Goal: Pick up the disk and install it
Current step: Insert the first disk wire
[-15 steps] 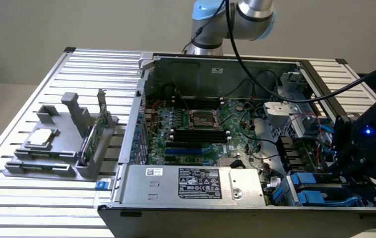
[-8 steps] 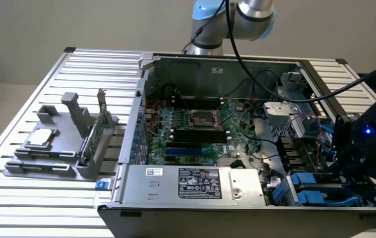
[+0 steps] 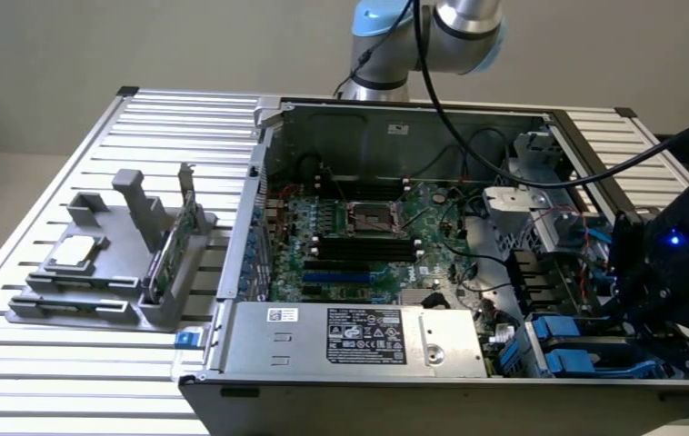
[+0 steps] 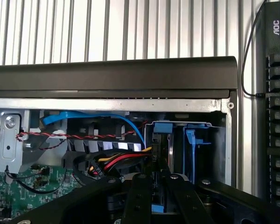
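The tool (image 4: 154,186), narrowly clamped on the disk (image 4: 162,135), needed squaring with the bay (image 4: 196,149) at lower right.

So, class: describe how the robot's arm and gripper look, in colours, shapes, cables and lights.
The arm is a silver-grey tube with rounded joints and pale blue caps. Black cables trail from it to the wrist. The gripper is matte black, with angular linkage bars joined by round pins. A small blue light glows on its black housing.

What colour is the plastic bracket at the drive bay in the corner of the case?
The plastic bracket is blue; it shows best in the wrist view.
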Action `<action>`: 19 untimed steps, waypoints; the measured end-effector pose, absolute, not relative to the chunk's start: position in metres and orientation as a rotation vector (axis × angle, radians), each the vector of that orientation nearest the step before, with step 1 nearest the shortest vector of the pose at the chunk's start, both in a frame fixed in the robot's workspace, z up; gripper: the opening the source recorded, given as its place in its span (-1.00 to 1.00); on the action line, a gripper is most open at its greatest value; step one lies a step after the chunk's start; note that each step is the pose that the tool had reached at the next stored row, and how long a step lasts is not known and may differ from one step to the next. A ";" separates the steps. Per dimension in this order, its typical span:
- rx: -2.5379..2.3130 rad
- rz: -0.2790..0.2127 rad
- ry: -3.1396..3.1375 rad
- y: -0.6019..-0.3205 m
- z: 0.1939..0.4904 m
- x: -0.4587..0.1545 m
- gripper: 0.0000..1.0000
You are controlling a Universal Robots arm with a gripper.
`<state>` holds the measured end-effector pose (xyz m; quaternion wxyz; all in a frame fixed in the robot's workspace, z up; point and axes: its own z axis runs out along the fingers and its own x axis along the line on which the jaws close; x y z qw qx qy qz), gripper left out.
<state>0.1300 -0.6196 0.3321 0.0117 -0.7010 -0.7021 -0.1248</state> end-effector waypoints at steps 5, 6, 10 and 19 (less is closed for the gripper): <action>-2.186 -0.389 -2.189 -0.620 0.332 0.131 -0.65; -2.186 -0.389 -2.189 -0.620 0.332 0.131 -0.65; -2.187 -0.387 -2.190 -0.620 0.332 0.131 -0.65; -2.187 -0.383 -2.191 -0.620 0.331 0.132 -0.65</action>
